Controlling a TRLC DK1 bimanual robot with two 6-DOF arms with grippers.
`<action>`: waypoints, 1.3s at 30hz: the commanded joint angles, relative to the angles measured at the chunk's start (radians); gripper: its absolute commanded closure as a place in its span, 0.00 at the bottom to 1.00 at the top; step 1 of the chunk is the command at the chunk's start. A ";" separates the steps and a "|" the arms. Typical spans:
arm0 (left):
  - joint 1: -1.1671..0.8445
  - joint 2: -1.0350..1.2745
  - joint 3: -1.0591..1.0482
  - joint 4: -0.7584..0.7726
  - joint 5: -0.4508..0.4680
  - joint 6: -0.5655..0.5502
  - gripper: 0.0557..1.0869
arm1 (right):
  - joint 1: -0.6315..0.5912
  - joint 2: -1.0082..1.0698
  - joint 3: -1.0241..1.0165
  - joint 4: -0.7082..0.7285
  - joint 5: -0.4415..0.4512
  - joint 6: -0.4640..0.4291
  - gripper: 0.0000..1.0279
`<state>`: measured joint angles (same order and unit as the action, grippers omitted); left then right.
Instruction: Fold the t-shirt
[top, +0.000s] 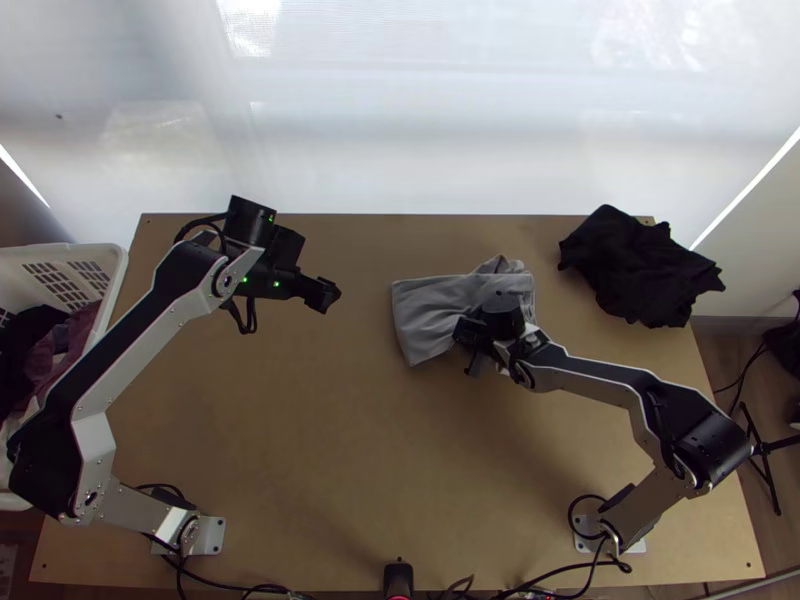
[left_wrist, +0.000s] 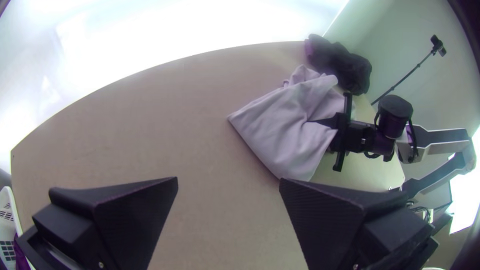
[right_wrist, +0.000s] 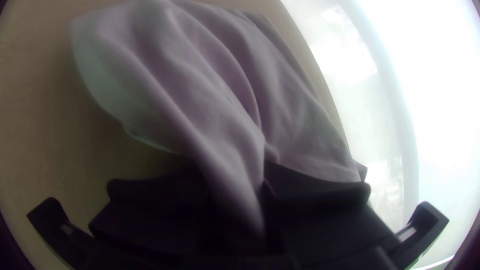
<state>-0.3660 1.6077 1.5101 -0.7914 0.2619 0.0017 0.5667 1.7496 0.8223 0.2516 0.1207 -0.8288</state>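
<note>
T-shirt (top: 430, 312), grey and rumpled, lies toward the far side of the table (top: 340, 440), one part pinched by the right gripper (right_wrist: 237, 187), the nearer one. Its free, broader end points toward the left gripper (left_wrist: 228, 182), spread and empty, well apart; straightening the cloth likely needs that gap closed.

- The right gripper (top: 468, 342) and its arm (top: 590, 372) hide the near right part of the grey t-shirt (top: 428, 308).
- In the right wrist view, the held cloth is blurred; which part it is, I cannot tell.
- At the left, the top view's edge cuts the white basket (top: 114, 262).
- Folds of the black cloth (top: 640, 268), far right, are too dark to distinguish.
</note>
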 joint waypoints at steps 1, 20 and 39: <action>0.002 -0.008 0.001 -0.008 0.000 0.006 0.04 | 0.019 -0.016 0.044 -0.034 0.004 0.096 0.97; -0.004 -0.055 0.001 -0.025 0.000 0.007 0.04 | -0.034 -0.368 0.106 -0.156 0.079 0.184 0.97; 0.035 -0.172 -0.099 -0.055 -0.007 0.014 0.04 | -0.654 -0.490 0.330 -0.275 -0.001 0.333 0.97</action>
<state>-0.3450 1.4738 1.4471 -0.8391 0.2523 0.0101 0.1390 1.2949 1.0889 0.0025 0.1841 -0.5343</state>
